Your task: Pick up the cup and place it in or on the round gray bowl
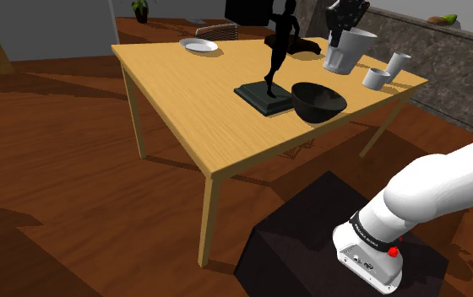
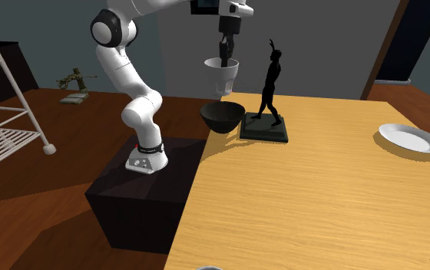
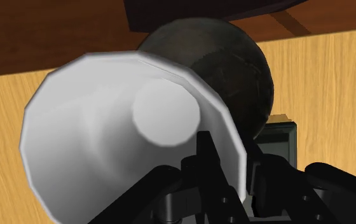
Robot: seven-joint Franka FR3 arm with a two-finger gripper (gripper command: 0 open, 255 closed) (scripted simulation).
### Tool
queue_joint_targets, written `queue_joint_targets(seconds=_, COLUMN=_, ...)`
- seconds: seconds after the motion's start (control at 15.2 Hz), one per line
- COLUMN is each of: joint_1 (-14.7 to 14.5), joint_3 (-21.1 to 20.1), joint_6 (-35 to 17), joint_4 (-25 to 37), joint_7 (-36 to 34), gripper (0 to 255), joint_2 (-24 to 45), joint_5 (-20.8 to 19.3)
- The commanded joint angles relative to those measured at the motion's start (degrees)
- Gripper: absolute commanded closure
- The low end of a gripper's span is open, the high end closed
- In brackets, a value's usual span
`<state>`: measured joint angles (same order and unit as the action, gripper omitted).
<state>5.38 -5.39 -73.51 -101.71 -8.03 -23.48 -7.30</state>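
A white cup (image 1: 345, 52) hangs in the air over the wooden table (image 1: 184, 93), mouth up, with my black gripper (image 1: 338, 35) shut on its rim from above. In the second exterior view the cup (image 2: 222, 77) hangs just above the round dark bowl (image 2: 222, 117), under the gripper (image 2: 225, 60). From the shoulder view the bowl (image 1: 318, 101) sits on the table below the cup, towards the near edge. The wrist view looks into the cup (image 3: 119, 133); one finger (image 3: 203, 156) is inside its wall, and the bowl (image 3: 234, 70) lies beyond it.
A black figurine (image 1: 279, 51) on a dark base (image 2: 264, 129) stands right beside the bowl. Two small white cups (image 1: 387, 72) sit near the table corner, and a white plate (image 1: 199, 45) at the far end. My stand (image 1: 328, 236) is below the table edge. A white rack (image 2: 6, 115) stands on the floor.
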Motion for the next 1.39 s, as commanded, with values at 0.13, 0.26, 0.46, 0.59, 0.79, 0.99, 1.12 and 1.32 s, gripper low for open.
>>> queue_joint_targets(seconds=0.13, joint_1=-0.15, joint_3=-0.03, joint_6=-2.93, joint_4=-4.42, joint_7=-0.58, gripper=255, joint_2=-1.46, joint_5=0.25)
queue_joint_targets(seconds=0.26, joint_1=-0.20, joint_3=0.02, joint_6=-4.45, joint_4=-6.59, joint_7=-0.76, gripper=255, joint_2=-2.10, joint_5=0.32)
queue_joint_targets(seconds=0.46, joint_1=-0.28, joint_3=0.09, joint_6=-6.71, joint_4=-9.74, joint_7=-1.02, gripper=255, joint_2=-2.97, joint_5=0.42)
queue_joint_targets(seconds=0.59, joint_1=-0.33, joint_3=0.12, joint_6=-8.20, joint_4=-11.76, joint_7=-1.20, gripper=255, joint_2=-3.49, joint_5=0.47)
queue_joint_targets(seconds=0.79, joint_1=-0.39, joint_3=0.17, joint_6=-10.43, joint_4=-14.70, joint_7=-1.47, gripper=255, joint_2=-4.18, joint_5=0.54)
queue_joint_targets(seconds=0.99, joint_1=-0.46, joint_3=0.20, joint_6=-12.52, joint_4=-17.35, joint_7=-1.72, gripper=255, joint_2=-4.73, joint_5=0.59)
queue_joint_targets(seconds=1.12, joint_1=-0.45, joint_3=0.20, joint_6=-12.52, joint_4=-17.35, joint_7=-1.72, gripper=255, joint_2=-4.73, joint_5=0.59)
queue_joint_targets(seconds=1.32, joint_1=-0.45, joint_3=0.20, joint_6=-12.52, joint_4=-17.35, joint_7=-1.72, gripper=255, joint_2=-4.73, joint_5=0.59)
